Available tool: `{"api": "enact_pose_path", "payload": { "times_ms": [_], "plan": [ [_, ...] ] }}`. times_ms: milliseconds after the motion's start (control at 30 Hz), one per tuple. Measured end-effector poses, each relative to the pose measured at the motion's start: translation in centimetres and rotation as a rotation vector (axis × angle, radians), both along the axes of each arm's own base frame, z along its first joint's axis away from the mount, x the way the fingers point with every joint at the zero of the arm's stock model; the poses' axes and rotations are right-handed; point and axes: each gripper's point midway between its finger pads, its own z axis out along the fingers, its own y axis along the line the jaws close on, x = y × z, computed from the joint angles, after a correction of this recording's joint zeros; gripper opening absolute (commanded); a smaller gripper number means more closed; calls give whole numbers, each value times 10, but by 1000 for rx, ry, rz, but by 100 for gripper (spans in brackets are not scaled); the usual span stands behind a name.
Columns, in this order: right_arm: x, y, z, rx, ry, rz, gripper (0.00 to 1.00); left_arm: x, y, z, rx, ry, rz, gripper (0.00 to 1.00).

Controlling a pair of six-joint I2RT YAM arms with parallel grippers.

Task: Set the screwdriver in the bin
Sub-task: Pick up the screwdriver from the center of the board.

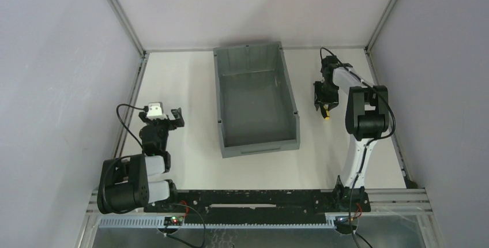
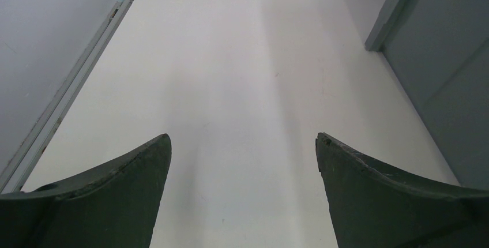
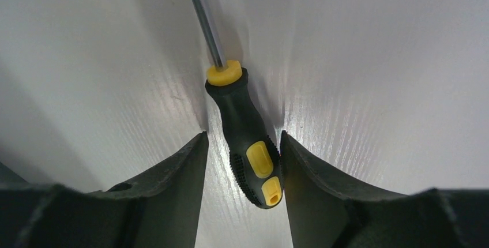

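Note:
The screwdriver (image 3: 239,115), with a black handle, yellow inserts and a thin metal shaft, lies on the white table right of the bin (image 1: 218,98). In the top view only its yellow end (image 1: 327,116) shows under my right gripper (image 1: 321,105). In the right wrist view my right gripper (image 3: 243,135) is open and straddles the handle. The right finger (image 3: 305,173) touches the handle. The left finger (image 3: 179,167) stands a small gap off it. My left gripper (image 1: 177,117) is open and empty over bare table left of the bin, also in its own view (image 2: 243,138).
The grey bin stands in the middle of the table, and its wall shows at the right of the left wrist view (image 2: 438,57). White enclosure walls and an aluminium frame (image 1: 135,75) bound the table on three sides.

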Motion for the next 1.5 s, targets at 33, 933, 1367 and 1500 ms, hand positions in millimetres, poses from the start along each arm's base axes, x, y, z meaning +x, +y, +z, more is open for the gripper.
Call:
{"api": "enact_pose_path", "payload": {
  "times_ms": [33,933,1367,1500],
  "plan": [
    [-1,0,-1,0,3,-1,54,0,0,0,0,0,0,100],
    [-2,8,-6,69,10,-9,0,0,0,0,0,0,0,100],
    [-1,18,15,258,-29,-74,0,0,0,0,0,0,0,100],
    [1,21,25,325,-48,-105,0,0,0,0,0,0,0,100]
  ]
}}
